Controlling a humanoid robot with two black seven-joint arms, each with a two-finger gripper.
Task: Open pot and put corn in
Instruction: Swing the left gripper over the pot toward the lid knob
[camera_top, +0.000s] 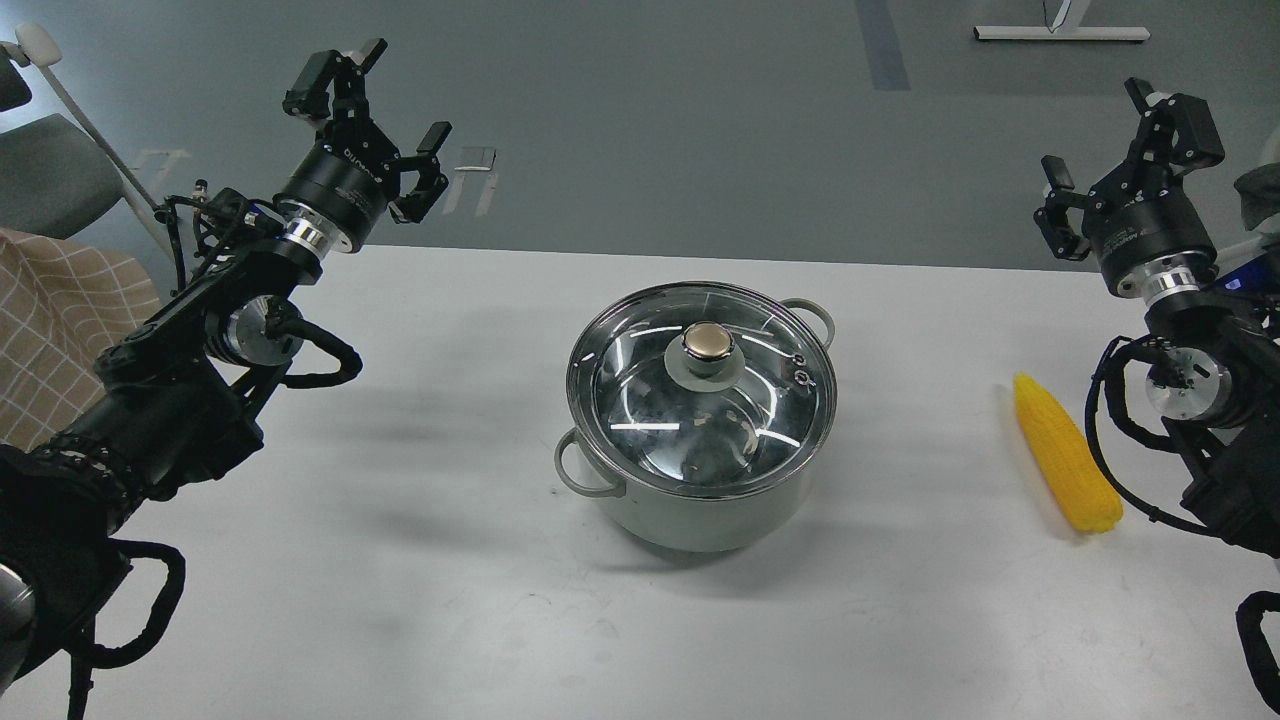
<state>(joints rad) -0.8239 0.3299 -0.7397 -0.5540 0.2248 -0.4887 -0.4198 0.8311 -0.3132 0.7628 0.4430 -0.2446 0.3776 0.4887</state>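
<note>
At the far left edge of the frame a grey chair (45, 170) stands beside a tan checked cloth (60, 330). The left arm (170, 390) rises from the lower left corner toward the upper left, where the left gripper (372, 120) hangs above the far edge of the table (400, 560), its jaws spread wide and holding nothing.

In the middle of the frame the pot (700, 500) sits on the white table, pale grey-green, with one loop handle at its lower left and another at its upper right. The glass lid (640, 400) rests closed on the rim, its brass-coloured knob (707, 343) at the centre, and the shiny interior shows through the glass.

Well to the right of the pot, the corn (1065, 455) lies flat on the table, its tapered end pointing up the frame and its blunt end down, just beside the right arm (1200, 390). At the upper right, the right gripper (1120, 160) is raised above the corn and apart from it, jaws open and empty.
</note>
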